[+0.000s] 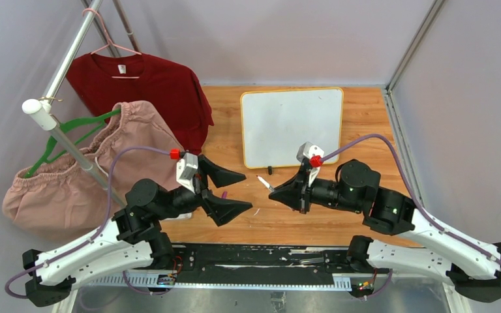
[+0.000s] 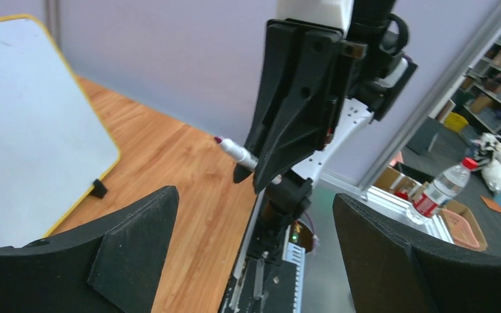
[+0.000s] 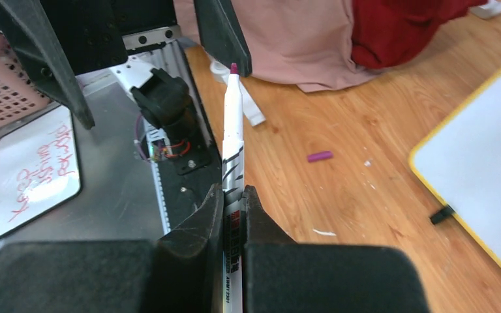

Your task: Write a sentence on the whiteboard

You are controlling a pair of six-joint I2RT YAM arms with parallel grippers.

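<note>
Marker [image 1: 265, 183] sat pinched in the closed right gripper [image 1: 279, 190], uncapped tip aimed between ten and eleven o'clock. Whiteboard [image 1: 293, 124] lay at twelve o'clock from that gripper, no words on it, nearer this arm than the left. Left gripper [image 1: 244, 192] gaped wide, holding nothing.

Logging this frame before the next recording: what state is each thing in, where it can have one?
whiteboard: blank, no sentence written yet.
marker: uncapped, purple tip exposed, off the board.
marker cap: off, lying loose on the table.
left gripper: open, empty.
right gripper: shut on the marker.
red shirt: on its hanger.
</note>
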